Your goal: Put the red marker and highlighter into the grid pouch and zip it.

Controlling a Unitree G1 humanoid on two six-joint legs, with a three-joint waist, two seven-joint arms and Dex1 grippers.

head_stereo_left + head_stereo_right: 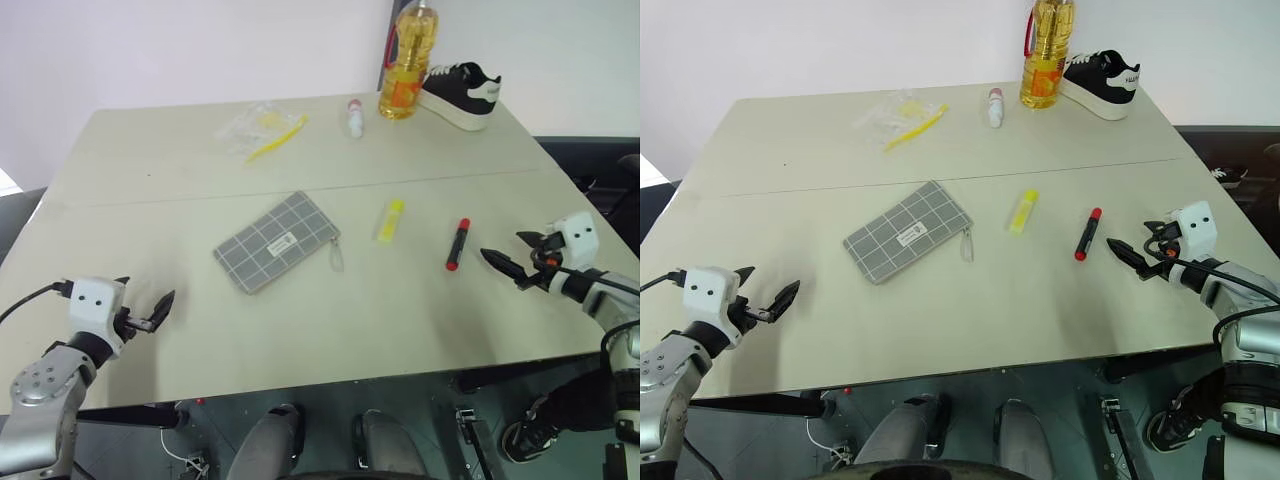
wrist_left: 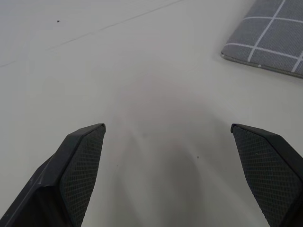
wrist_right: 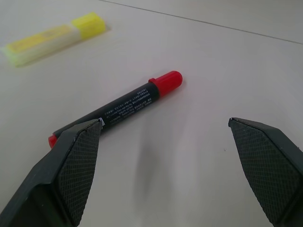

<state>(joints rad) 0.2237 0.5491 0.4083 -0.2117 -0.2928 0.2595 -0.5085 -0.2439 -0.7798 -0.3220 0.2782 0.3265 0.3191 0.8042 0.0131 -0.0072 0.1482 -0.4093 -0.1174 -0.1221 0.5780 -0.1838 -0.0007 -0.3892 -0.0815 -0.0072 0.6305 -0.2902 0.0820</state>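
Nothing is packed yet, so the step in hand looks like the first pickup. On the counter [image 1: 180, 150] the grid pouch [image 1: 277, 241] lies flat near the middle, its zipper pull toward the highlighter [image 1: 391, 219], which lies apart to its right; the red marker [image 1: 458, 244] lies further right again, near the right tool [image 1: 515, 262]. Both tools hang released and empty above the counter: the left tool [image 1: 146, 308] is well apart from the pouch, and the right one points at the marker with jaws spread wide.

The next move probably calls for lowering the right tool across the marker's black middle and closing. The pouch must also be opened, likely with the left tool steadying it.

Whether the zipper is open or closed is too small to tell. In the left wrist view the pouch is cut off to a corner.
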